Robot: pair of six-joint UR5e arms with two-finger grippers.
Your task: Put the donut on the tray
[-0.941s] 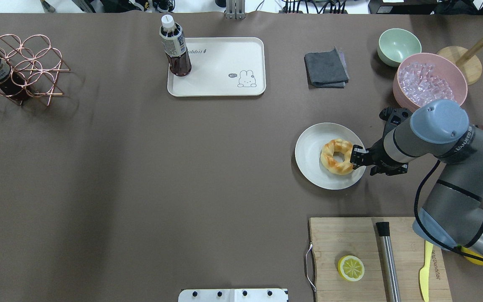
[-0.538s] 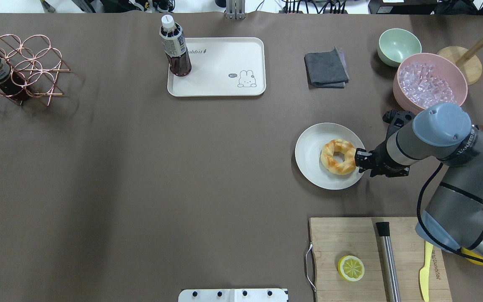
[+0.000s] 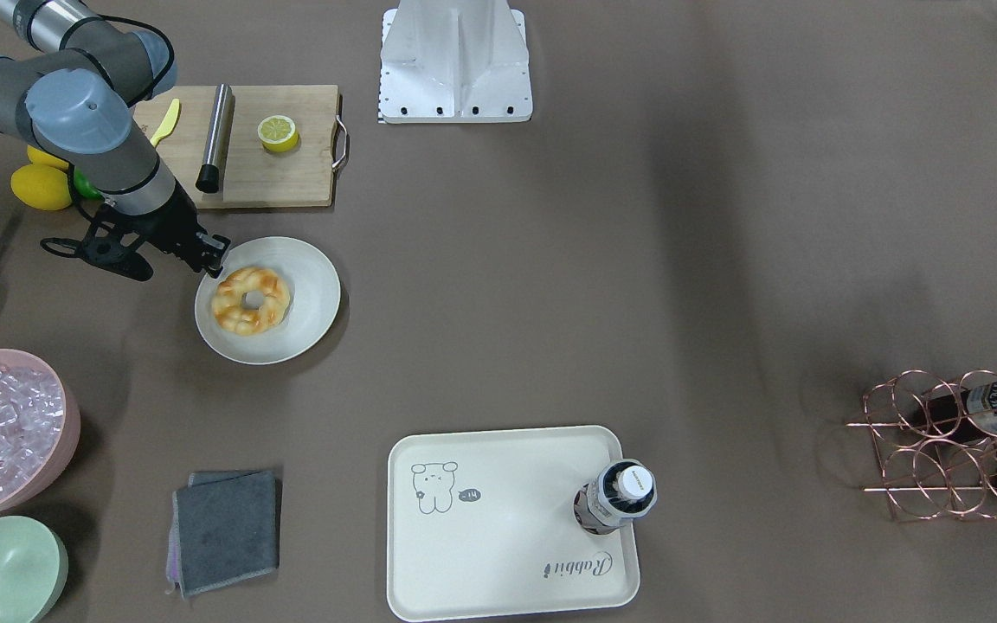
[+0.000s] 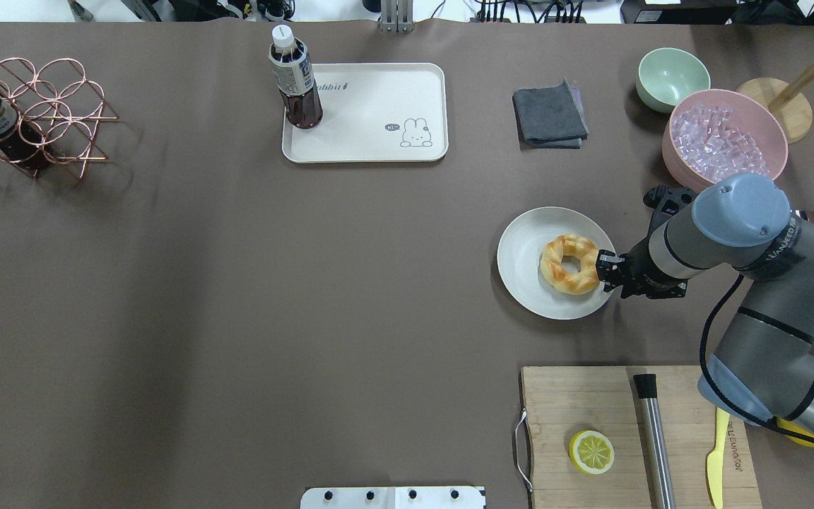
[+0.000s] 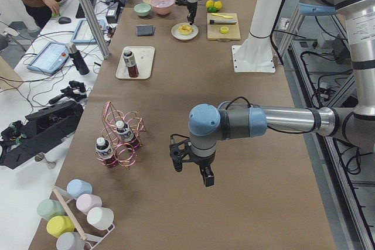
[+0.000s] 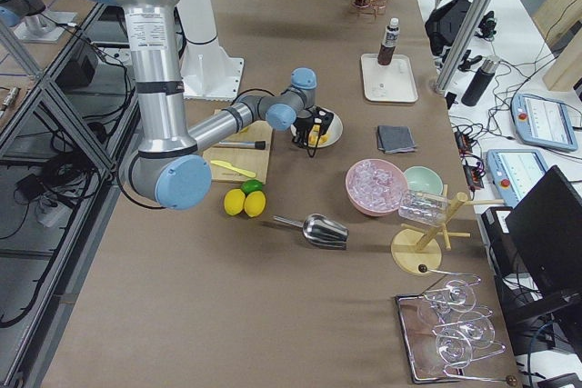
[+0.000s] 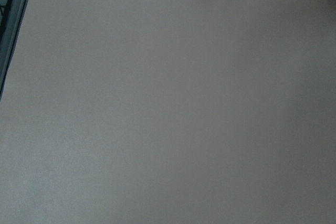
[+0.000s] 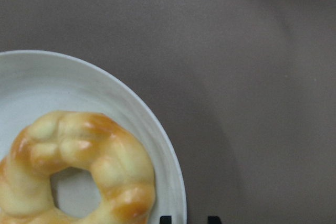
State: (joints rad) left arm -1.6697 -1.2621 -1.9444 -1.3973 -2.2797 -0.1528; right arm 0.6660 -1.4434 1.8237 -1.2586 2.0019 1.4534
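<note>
Bottle [image 4: 295, 85] on tray [image 4: 379, 99] corner — donut [image 4: 569, 264] on plate [image 4: 523, 254].

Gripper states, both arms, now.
Left gripper: open or closed cannot be told, holding nothing; only the left side view shows it.
Right gripper: open, fingers slightly apart, holding nothing, beside the donut.
</note>
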